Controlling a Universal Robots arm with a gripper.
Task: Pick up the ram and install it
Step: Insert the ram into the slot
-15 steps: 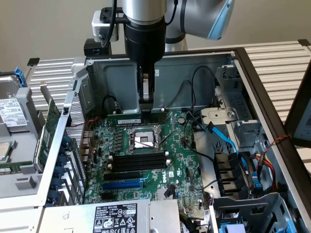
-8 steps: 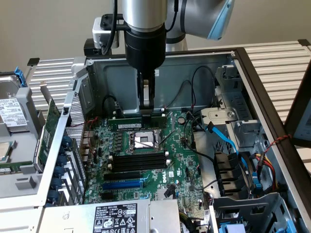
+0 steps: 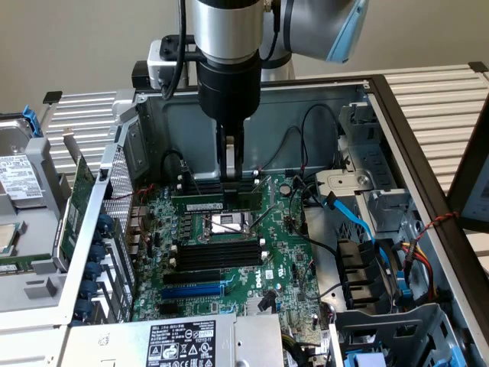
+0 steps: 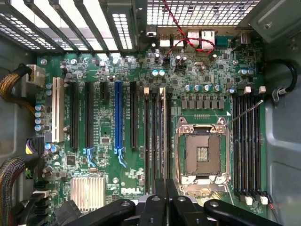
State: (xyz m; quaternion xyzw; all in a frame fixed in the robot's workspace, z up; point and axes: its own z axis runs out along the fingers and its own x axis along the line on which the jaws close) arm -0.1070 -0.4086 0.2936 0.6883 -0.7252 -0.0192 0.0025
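**Entry: ram stick, gripped inside the open case**

1. Computer case point(image 3: 306, 103): grey metal and open. Cables and drive bays sit on the exterior view's right.
2. Motherboard point(image 3: 286, 267): green, lying flat inside the case.
3. My arm point(image 3: 229, 30): reaches straight down into the case.
4. CPU socket point(image 4: 203, 153): metal frame at mid-board, with its contacts showing.
5. Black slots point(image 4: 247, 146): two banks, one on each side of the socket.
6. Blue slot point(image 4: 117, 117): runs parallel to the black ones.
7. My fingers point(image 3: 231, 182) point(image 4: 160, 207): drawn close together, pinching the ram by its upper edge.
8. Ram point(image 3: 200, 206) point(image 4: 163, 136): green stick with a white label, upright on its long edge and parallel to the slots. The exterior view has it just beyond the socket. In the wrist view it is edge-on, in line with the bank between socket and blue slot. I cannot tell whether it is seated in a slot or above one.
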